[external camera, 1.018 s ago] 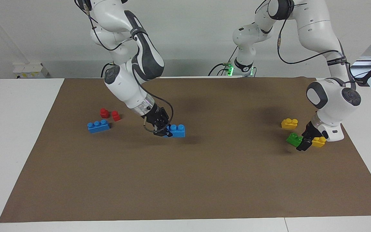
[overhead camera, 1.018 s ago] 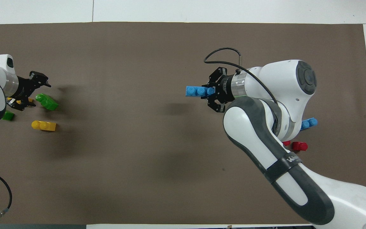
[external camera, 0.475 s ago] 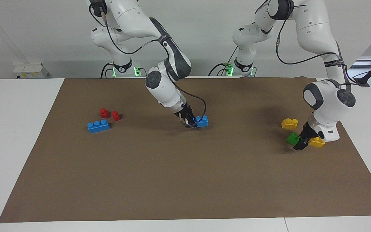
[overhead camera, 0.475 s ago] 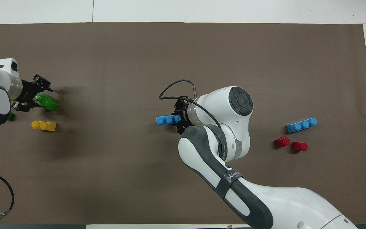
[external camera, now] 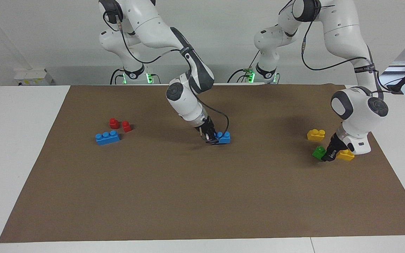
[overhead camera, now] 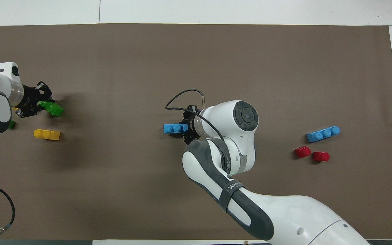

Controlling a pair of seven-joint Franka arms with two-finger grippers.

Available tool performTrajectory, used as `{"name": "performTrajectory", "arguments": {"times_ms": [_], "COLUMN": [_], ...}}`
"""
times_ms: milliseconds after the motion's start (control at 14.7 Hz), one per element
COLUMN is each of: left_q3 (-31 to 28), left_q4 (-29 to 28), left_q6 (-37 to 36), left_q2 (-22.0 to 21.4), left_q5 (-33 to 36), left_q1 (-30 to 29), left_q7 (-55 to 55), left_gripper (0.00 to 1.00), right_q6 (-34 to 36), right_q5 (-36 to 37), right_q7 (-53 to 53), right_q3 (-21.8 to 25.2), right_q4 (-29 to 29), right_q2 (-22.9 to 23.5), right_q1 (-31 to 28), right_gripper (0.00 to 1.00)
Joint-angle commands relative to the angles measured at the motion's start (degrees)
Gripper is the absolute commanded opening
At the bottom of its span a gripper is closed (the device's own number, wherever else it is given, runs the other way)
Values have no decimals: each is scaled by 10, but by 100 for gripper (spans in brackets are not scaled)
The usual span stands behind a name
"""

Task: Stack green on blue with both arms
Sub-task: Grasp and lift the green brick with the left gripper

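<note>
My right gripper (external camera: 212,136) is shut on one end of a sky-blue three-stud brick (external camera: 223,137) and holds it level, down at the mat near the table's middle; it also shows in the overhead view (overhead camera: 173,128) with the right gripper (overhead camera: 186,128). My left gripper (external camera: 328,155) is low at the left arm's end of the table, its fingers closed around one end of the bright-green two-stud brick (external camera: 318,152). In the overhead view the green brick (overhead camera: 53,108) sticks out of the left gripper (overhead camera: 36,104).
A second blue brick (external camera: 107,137) and two red pieces (external camera: 114,123) lie toward the right arm's end. Two yellow bricks (external camera: 316,134) (external camera: 346,155) and a darker green brick (overhead camera: 11,125) lie close around the left gripper. A brown mat (external camera: 202,196) covers the table.
My right arm has carried the blue brick from the right arm's side toward the table's middle and lowered it. My left gripper has sunk and closed in on the green brick.
</note>
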State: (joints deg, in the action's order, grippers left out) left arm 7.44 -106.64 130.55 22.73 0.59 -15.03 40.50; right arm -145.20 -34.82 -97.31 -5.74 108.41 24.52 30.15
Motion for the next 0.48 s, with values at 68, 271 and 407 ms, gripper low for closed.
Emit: {"name": "performTrajectory", "arguments": {"times_ms": [68,271,407], "left_q3": [4,4,4], "left_q4": [20,14,13], "left_q6": [-58,-79,-114], "left_q2": [-28,-72,-93], "left_q5": [12,12,12], "left_q1": [27,80,118], "left_q7": [89,228,321], "left_gripper": [0,0,0], "right_q6": [-13,-29,-31], "right_q5": [-15,-16,-17], "right_q7": [-4,-15,-17], "right_q3": [1,2,1], "right_q4": [6,13,14], "right_q2": [3,4,4], "right_q1": [1,2,2], "right_gripper": [0,0,0]}}
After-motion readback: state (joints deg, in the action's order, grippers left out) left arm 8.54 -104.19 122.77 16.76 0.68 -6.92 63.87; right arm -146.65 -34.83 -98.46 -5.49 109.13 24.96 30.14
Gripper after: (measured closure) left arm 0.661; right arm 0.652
